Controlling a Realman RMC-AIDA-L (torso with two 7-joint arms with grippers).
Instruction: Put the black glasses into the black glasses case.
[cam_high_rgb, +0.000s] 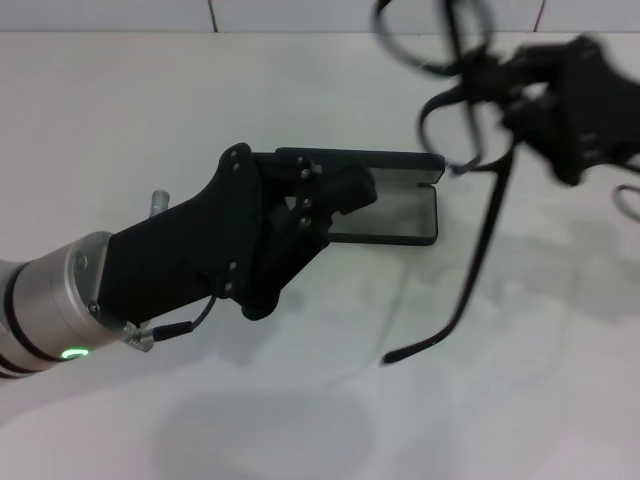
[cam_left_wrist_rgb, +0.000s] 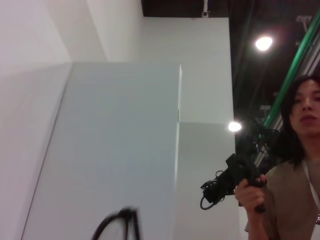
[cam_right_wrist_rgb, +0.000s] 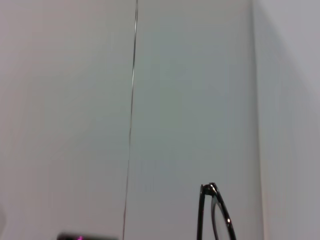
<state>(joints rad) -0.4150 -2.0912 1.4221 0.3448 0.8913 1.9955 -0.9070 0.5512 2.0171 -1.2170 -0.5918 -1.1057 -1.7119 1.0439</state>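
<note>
Two grippers in head view. Right gripper (cam_high_rgb: 505, 95), far right, is clamped on the black glasses (cam_high_rgb: 455, 60) and holds them in the air above the white table (cam_high_rgb: 120, 120); one temple arm hangs down, its tip well above the table. Black glasses case (cam_high_rgb: 400, 205) lies open on the table just left of them. Left gripper (cam_high_rgb: 335, 200) is over the case's left end, fingers narrow; whether they grip it, cannot tell.

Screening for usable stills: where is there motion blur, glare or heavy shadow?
Head view: right gripper and black glasses blurred; left gripper sharp, over the black glasses case, with soft shadows on the table. Left wrist view: ceiling lamps flare.
</note>
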